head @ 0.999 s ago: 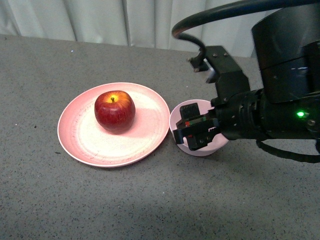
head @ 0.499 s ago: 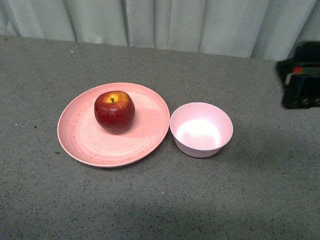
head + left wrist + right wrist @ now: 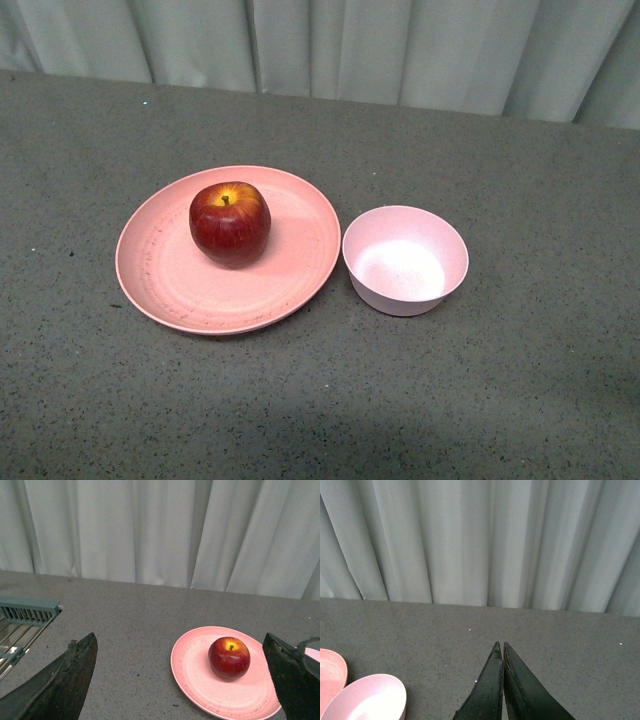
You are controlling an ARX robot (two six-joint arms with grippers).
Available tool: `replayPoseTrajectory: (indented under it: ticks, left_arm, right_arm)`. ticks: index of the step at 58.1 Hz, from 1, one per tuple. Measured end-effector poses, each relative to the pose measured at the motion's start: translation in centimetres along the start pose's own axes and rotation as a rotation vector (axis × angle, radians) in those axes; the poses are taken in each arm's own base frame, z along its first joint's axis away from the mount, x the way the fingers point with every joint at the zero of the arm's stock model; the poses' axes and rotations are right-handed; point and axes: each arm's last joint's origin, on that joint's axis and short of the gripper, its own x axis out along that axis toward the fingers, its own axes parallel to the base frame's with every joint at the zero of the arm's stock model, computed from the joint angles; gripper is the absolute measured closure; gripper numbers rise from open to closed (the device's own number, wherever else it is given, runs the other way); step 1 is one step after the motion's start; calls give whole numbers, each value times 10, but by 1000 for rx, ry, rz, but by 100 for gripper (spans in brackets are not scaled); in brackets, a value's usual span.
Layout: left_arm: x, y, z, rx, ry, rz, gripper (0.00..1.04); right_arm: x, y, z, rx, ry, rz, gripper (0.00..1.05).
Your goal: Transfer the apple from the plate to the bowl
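The apple (image 3: 230,222) stands stem-up on the plate (image 3: 160,290), on the half nearer the counter's (image 3: 520,380) far edge. The bowl (image 3: 400,303) stands empty just beside the plate, toward the counter's right edge. The left pincer (image 3: 178,637) is spread wide and holds nothing, facing the apple and plate. The right pincer (image 3: 500,650) is closed on nothing, its tips pressed together.

1. A grey speckled table top (image 3: 320,400) fills most of the front view.
2. A pale pleated curtain (image 3: 400,50) hangs behind its far edge.
3. The left wrist view shows a grey-green slatted rack (image 3: 27,611), partly cut off, with thin metal bars below it.
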Motion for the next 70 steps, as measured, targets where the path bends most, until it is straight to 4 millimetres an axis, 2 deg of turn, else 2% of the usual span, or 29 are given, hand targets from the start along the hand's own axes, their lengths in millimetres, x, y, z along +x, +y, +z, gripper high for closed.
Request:
replayPoseTrajectory:
  ticks: [12, 50, 70]
  left_arm:
    - [0, 0, 0, 0, 0, 0, 7]
    - [0, 0, 0, 0, 0, 0, 7]
    - [0, 0, 0, 0, 0, 0, 7]
  right_arm:
    - [-18, -14, 0, 2, -3, -5, 104]
    - [-45, -14, 6, 2, -25, -2, 104]
    - [-54, -14, 6, 2, -27, -2, 104]
